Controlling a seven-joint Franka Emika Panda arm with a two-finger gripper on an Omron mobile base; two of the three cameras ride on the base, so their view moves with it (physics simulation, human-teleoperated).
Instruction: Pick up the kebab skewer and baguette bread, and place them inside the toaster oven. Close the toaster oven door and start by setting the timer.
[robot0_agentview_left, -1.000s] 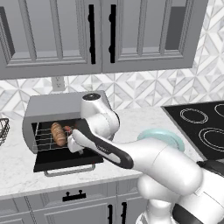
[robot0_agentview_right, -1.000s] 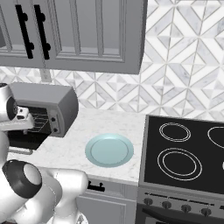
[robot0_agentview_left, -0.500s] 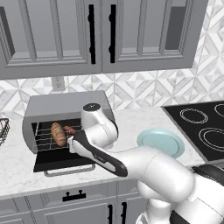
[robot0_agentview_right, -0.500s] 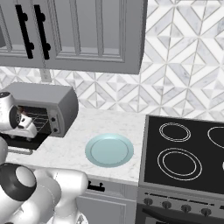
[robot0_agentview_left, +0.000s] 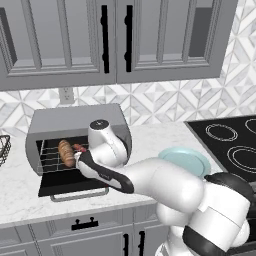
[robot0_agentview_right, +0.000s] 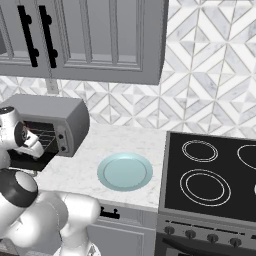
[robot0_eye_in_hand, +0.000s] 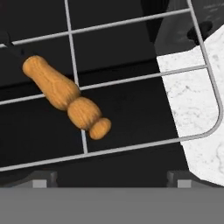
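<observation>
Left base view: baguette bread (robot0_agentview_left: 65, 152) and kebab skewer (robot0_agentview_left: 79, 148) lie on the rack of the toaster oven (robot0_agentview_left: 75, 129), centre left — toaster oven door (robot0_agentview_left: 70, 182) down for loading.

Hand view: the pincer (robot0_eye_in_hand: 111, 177) stands released over a wooden handle (robot0_eye_in_hand: 65, 96) — nothing held.
</observation>
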